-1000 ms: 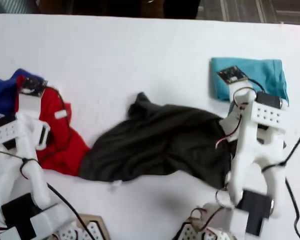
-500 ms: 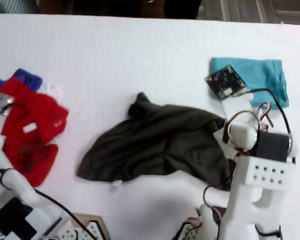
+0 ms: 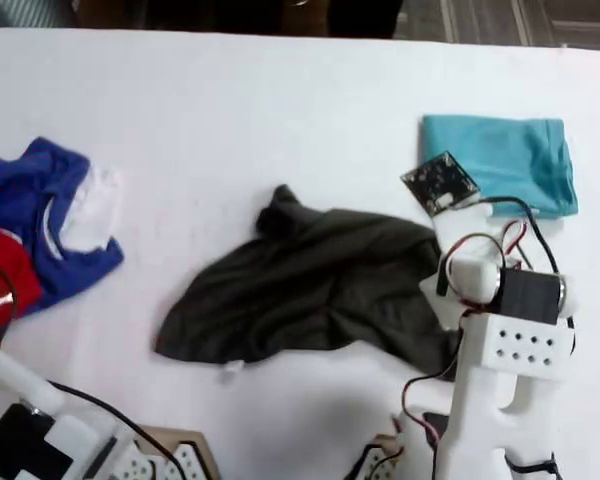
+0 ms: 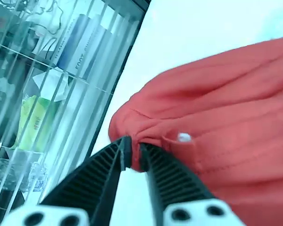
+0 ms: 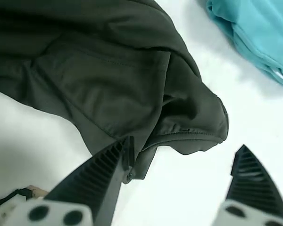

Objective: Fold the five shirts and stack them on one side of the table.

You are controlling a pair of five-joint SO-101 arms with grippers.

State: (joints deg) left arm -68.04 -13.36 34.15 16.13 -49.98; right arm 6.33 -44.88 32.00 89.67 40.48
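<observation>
A crumpled dark shirt point(image 3: 310, 290) lies in the middle of the table. A folded teal shirt point(image 3: 500, 160) rests at the far right. At the left, a blue shirt point(image 3: 40, 215) lies spread, with a red shirt point(image 3: 0, 285) at the table's left edge. My left gripper point(image 4: 132, 153) is shut on a bunched fold of the red shirt point(image 4: 217, 141). My right gripper point(image 5: 179, 174) stands open above the near right corner of the dark shirt point(image 5: 108, 70), with the teal shirt point(image 5: 259, 33) beyond. The right arm point(image 3: 505, 340) stands over the dark shirt's right end.
A white piece of cloth point(image 3: 95, 205) lies against the blue shirt. The arm bases and a wooden block point(image 3: 180, 455) sit along the near edge. The white table point(image 3: 280, 110) is bare along its far edge.
The left arm has dragged the red shirt leftward off the blue shirt, uncovering the blue one. The right arm has drawn back toward the near edge, its wrist over the dark shirt's right end.
</observation>
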